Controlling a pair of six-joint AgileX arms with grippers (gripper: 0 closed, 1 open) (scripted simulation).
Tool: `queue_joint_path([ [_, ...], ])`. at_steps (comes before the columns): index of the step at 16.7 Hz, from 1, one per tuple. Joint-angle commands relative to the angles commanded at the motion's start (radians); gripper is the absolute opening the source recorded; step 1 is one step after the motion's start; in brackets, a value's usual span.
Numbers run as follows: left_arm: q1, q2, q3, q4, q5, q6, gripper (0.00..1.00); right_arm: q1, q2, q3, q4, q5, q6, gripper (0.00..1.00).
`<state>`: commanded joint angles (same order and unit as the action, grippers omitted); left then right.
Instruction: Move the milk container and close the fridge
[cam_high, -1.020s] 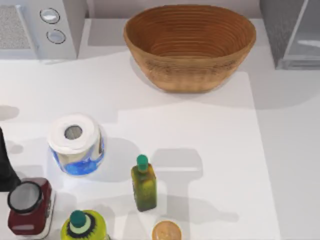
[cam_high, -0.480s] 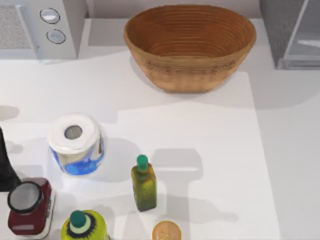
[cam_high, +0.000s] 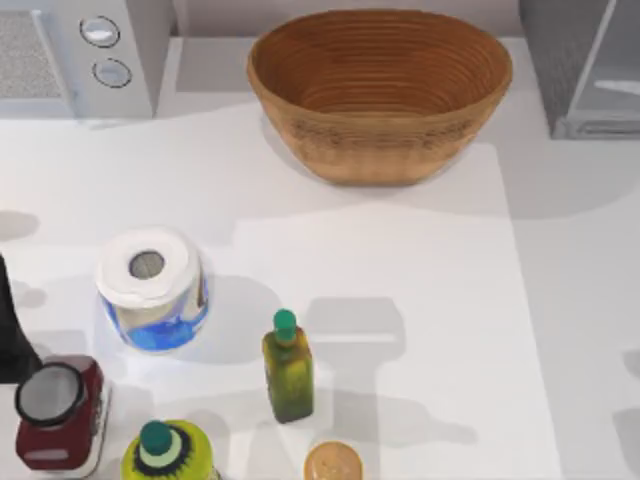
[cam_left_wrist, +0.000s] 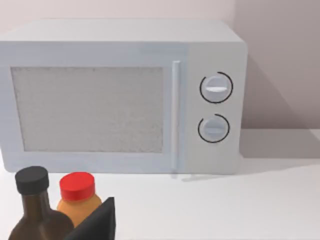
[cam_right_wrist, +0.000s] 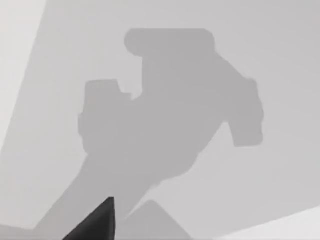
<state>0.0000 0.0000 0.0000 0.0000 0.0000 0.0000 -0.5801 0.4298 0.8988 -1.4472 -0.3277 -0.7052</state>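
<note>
- Grey fridge (cam_high: 585, 65) sits at the table's (cam_high: 420, 290) far right corner, boxy, its pale flat door panel slanting toward the near right edge.
- Woven basket (cam_high: 380, 90), ribbed and oval, stands left of the fridge.
- Olive-green bottle (cam_high: 287, 368) stands upright; blue-and-white paper roll (cam_high: 152, 288) just to its left.
- Grey microwave (cam_left_wrist: 122, 95), two round knobs, fronts the left wrist view.
- Whether either gripper's fingers are spread or together, I cannot tell.

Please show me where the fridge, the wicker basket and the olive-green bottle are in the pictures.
fridge (cam_high: 578, 62): top view, its grey side wall.
wicker basket (cam_high: 380, 150): top view, its outer front wall.
olive-green bottle (cam_high: 288, 375): top view, its body below the green cap.
</note>
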Motion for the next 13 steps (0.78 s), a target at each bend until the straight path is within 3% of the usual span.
queue_joint_path([
  [8,0.0,0.0,0.0,0.0,0.0,0.0,1.0,-0.647,0.708,0.246,-0.005,-0.336,-0.687,1.0],
  [13,0.0,0.0,0.0,0.0,0.0,0.0,1.0,-0.976,1.101,0.361,-0.015,-0.493,-1.064,1.0],
])
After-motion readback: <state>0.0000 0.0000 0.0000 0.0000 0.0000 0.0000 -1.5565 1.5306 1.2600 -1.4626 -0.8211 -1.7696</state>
